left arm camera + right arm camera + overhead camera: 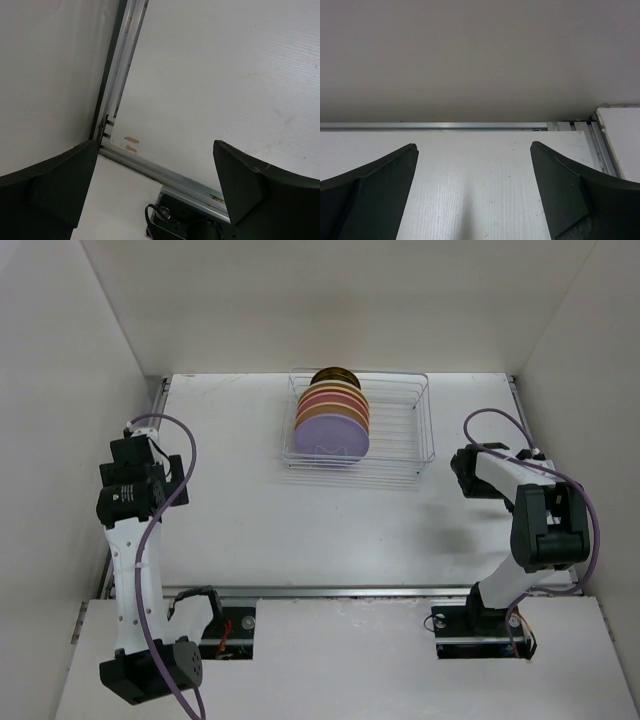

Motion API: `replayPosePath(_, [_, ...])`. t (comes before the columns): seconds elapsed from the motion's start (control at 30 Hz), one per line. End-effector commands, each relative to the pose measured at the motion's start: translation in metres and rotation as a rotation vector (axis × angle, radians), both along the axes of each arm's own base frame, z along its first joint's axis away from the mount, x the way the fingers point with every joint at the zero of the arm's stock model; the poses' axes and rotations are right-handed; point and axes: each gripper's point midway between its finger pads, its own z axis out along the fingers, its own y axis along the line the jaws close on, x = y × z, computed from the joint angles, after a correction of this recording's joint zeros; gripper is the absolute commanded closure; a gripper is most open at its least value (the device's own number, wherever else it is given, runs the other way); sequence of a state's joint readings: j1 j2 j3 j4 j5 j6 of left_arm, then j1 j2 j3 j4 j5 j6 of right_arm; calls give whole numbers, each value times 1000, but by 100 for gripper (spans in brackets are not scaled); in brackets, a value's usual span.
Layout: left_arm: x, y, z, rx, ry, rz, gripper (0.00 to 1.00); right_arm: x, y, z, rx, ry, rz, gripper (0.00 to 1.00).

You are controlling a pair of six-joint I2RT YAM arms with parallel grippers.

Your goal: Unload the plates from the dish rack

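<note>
**Lavender plate facing me at the front of the row, both pincers gaping with nothing in them**

I am looking down at the white bench [300, 530], and the dish rack [427, 420] is sitting at its far middle, close to the back wall. The plates [333, 435] are standing on edge in the rack's left half, packed one behind another. A lavender plate [335, 440] is facing the arms at the front. Pink, yellow and cream rims are showing behind it, and a brown plate [334, 375] is closing the row at the back.

The left arm [130, 490] is folding up at the bench's left edge, well apart from the rack, with a purple cable [178, 465] looping beside it. The right arm [540, 520] is bending at the right edge, nearer to the rack.

Through the left wrist camera I am seeing the left pincer [155, 145] spread wide. Its dark fingers [60, 185] are gripping nothing, and an aluminium rail [120, 75] is running along the bench edge below it. Through the right wrist camera the right pincer [473, 145] is likewise standing fully apart and gripping nothing. It is pointing over bare bench towards a second rail [435, 125] at the foot of a wall.
</note>
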State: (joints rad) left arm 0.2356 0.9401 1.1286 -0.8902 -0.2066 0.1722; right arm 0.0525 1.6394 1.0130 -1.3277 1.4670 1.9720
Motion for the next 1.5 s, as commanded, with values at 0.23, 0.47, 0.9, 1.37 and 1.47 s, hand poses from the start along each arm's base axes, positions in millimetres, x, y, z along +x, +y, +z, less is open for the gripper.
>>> replayPosePath(0.23, [-13,-6,2,18,59,-51,0,11,-8,36,-147,-42,54,0])
replayPosePath(0.47, [-2,-46,10,-107,58,-294,0,50,8,78,-153,171,95,0])
replayPosePath(0.9, [53,-96,35,-365,118,-545,0,130,145,165,-24,167,504,0])
replayPosePath(1.37, [155,-175,37,-537,175,-741,0,138,421,160,61,394,2389,17])
replayPosePath(1.47, [172,-181,16,-510,219,-720,2,138,442,129,97,512,2437,35])
